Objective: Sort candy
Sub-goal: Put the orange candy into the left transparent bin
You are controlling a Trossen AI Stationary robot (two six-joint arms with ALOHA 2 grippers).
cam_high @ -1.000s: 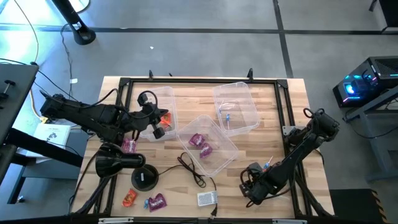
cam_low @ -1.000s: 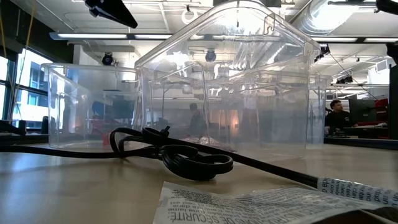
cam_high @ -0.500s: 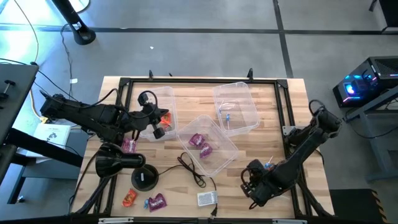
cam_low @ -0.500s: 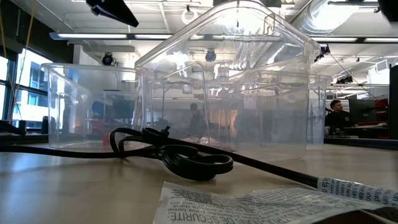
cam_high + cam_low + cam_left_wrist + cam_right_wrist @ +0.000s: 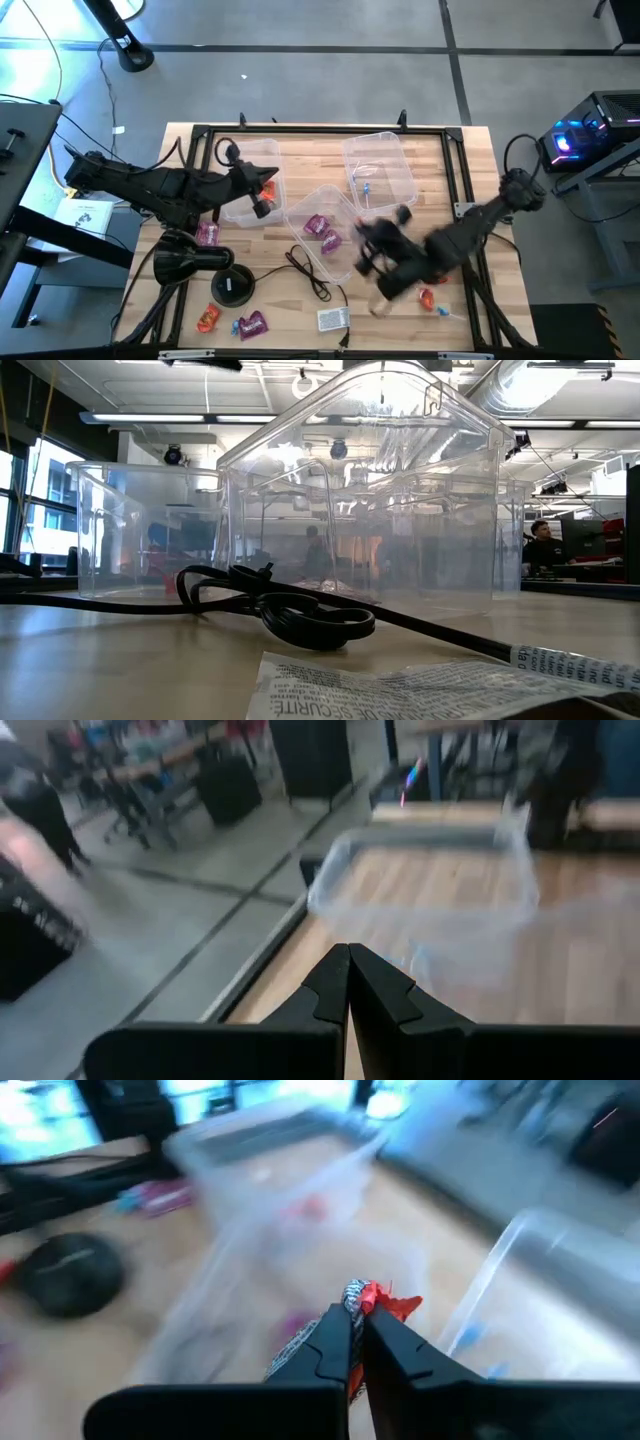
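Right wrist view shows the right gripper (image 5: 357, 1320) pinched tight on an orange-red candy (image 5: 385, 1302) at its fingertips.

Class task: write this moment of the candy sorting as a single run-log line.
right claw: shut on orange-red candy, beside middle bin | left claw: shut, empty, at left bin | stage: carrying

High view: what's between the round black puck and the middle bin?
A coiled black cable on the wood, between puck and bin; the high view shows it.
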